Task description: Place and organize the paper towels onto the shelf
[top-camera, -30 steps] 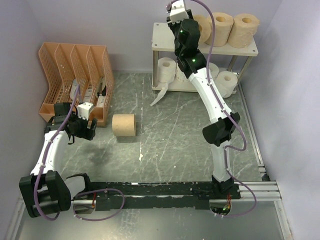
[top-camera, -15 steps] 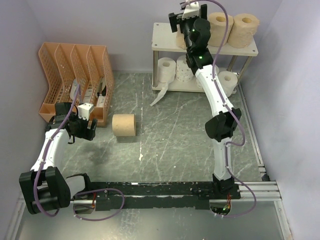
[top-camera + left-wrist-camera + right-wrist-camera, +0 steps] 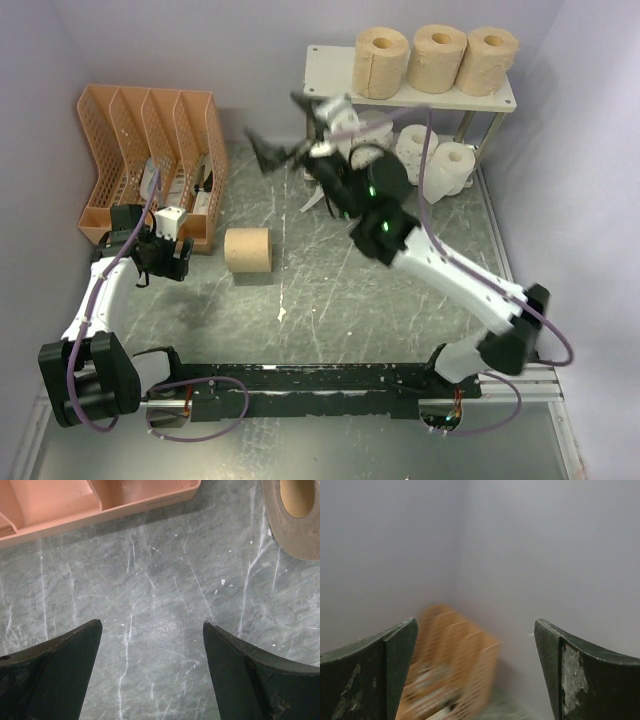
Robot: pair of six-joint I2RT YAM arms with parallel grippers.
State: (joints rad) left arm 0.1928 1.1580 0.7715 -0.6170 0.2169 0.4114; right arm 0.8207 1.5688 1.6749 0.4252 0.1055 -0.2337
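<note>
currently the right gripper (image 3: 282, 130) hangs blurred in the air, just left of the off-white two-tier shelf with thin silver legs (image 3: 330, 70). its jaws are spread wide on nothing, probably freed for the last loose roll. its camera faces the wall and the orange slotted plastic file organizer (image 3: 452, 675). the left gripper (image 3: 152, 625) hovers low over the grey marbled table (image 3: 160, 580), equally wide and empty. the tan-brown paper roll (image 3: 247, 250) lies beside it, untouched. three tan rolls (image 3: 440, 55) line the shelf's top board so that colours stay grouped; white rolls (image 3: 455, 165) sit below, partly hidden by the arm.
</note>
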